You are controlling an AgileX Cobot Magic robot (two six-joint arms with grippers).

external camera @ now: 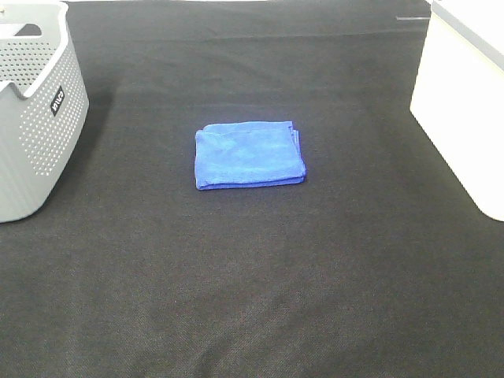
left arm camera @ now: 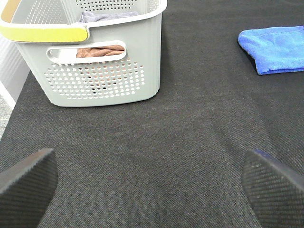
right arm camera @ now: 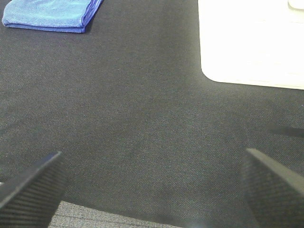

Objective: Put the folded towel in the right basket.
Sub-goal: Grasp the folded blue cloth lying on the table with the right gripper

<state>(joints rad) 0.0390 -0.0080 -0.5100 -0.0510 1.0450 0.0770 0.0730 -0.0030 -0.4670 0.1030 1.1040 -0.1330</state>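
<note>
A folded blue towel (external camera: 249,154) lies flat on the black table cloth near the middle of the exterior view. It also shows in the left wrist view (left arm camera: 276,48) and in the right wrist view (right arm camera: 51,14). The white right basket (external camera: 466,102) stands at the right edge; its wall shows in the right wrist view (right arm camera: 251,42). Neither arm shows in the exterior view. My left gripper (left arm camera: 149,190) is open and empty, well short of the towel. My right gripper (right arm camera: 152,187) is open and empty, between towel and white basket but nearer the table's front.
A grey perforated basket (external camera: 35,110) stands at the left edge; in the left wrist view (left arm camera: 102,52) it holds brown and grey cloth. Black cloth (external camera: 252,291) covers the table.
</note>
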